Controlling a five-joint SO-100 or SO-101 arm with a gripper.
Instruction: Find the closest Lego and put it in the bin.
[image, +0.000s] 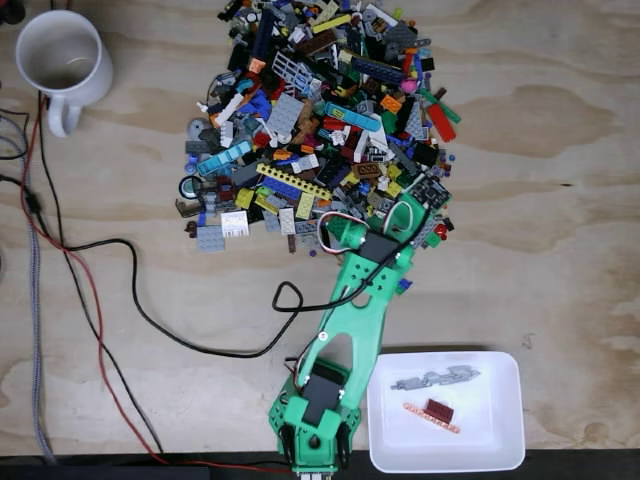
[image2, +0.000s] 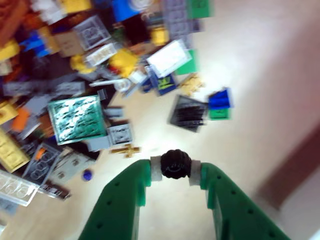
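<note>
- Pale plywood table (image: 560, 200) fills the fixed view, its grain plain; a dark strip runs along the bottom edge
- a big heap of mixed Lego pieces (image: 320, 120) lies at top centre of the fixed view, spreading down to just above the arm; the wrist view shows its near edge (image2: 75, 80), blurred
- the green arm (image: 345, 330) rises from its base at the bottom edge, just left of the bin, and reaches up and right to the lower right fringe of the heap
- the gripper (image2: 176, 164) enters the wrist view from below; its two green fingers (image2: 125, 195) are closed on a small round black Lego piece (image2: 176, 164), pinched between the whitish tips; whether piece and tips touch the table cannot be told
- in the wrist view a teal plate (image2: 77, 119) lies left of and above the gripper, a small tan cross-shaped piece (image2: 126, 149) just above the left finger, and a dark grille piece (image2: 189, 114) beside a blue and green brick (image2: 220, 104) on the bare wood to the upper right
- the bin (image: 500, 445), a shallow white tray, sits at the bottom right of the fixed view, well apart from the heap; inside lie a grey piece (image: 435, 379), a dark red brick (image: 438, 408) and an orange strip (image: 430, 418)
- a white mug (image: 62, 62) stands at top left; black and red cables (image: 100, 300) trail down the left side; a black one loops toward the arm
</note>
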